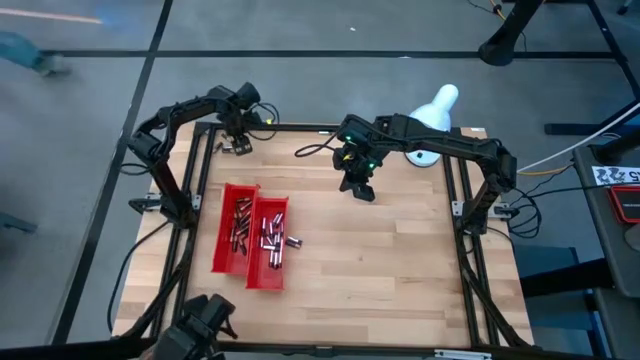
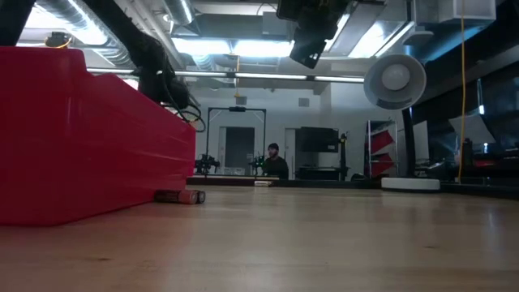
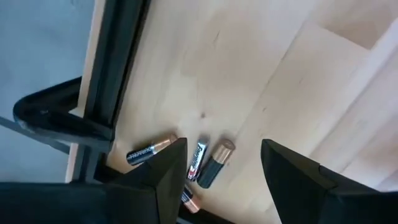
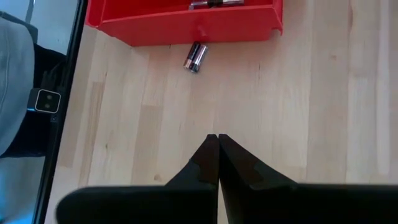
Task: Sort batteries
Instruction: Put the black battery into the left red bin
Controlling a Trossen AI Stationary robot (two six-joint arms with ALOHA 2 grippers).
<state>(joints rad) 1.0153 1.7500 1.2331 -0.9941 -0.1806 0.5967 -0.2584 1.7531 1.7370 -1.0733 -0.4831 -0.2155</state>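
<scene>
Many batteries (image 1: pixel 262 232) are seen lying in two red trays (image 1: pixel 229 263) set side by side on the left half of the bench (image 1: pixel 390 270), most with their long axes running roughly along the trays' length, a few lying crosswise. Two batteries lie side by side on the bare wood just beside the right-hand tray's wall, long axes steeply angled to that wall (they also show in the low view as dark cylinders flat on the bench at the tray's foot).

A few more batteries (image 3: pixel 214 163) lie at the far left corner of the bench, close to the black frame (image 3: pixel 115 68), fanned at differing angles with copper-coloured ends pointing different ways. That end effector is held low over them, fingers spread apart and holding nothing, on an arm folded back along the left rail.

The right end effector (image 4: pixel 217 138) is raised above the middle of the bench, its fingers pressed together and empty, the arm reaching in from the right side with its elbow bent.
</scene>
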